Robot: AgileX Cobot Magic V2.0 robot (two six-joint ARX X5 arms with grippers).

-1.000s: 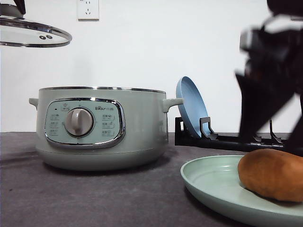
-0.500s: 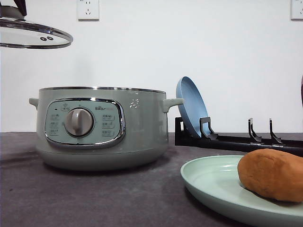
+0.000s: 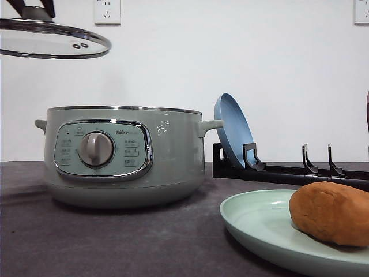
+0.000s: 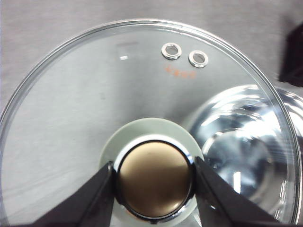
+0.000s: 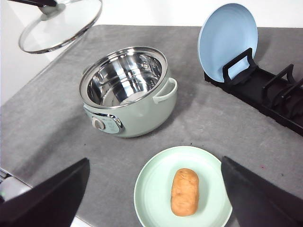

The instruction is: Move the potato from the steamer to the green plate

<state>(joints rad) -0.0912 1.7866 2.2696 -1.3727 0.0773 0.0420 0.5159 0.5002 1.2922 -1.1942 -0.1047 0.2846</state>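
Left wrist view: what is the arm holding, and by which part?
The glass lid, gripped by its knob between the left gripper's fingers, raised off the steamer. The right gripper is open and holds nothing.

Front view: the potato (image 3: 333,213) and green plate (image 3: 259,222) are cut off by the right and lower edges; the glass lid (image 3: 52,45) is cut by the left edge, and the left gripper's fingers by the top edge. The steamer (image 3: 121,154) panel labels are too small to read. Left wrist view: the lid partly covers the steamer's steel bowl (image 4: 246,142). Right wrist view: the dish rack (image 5: 270,92) beside the steamer runs off frame.
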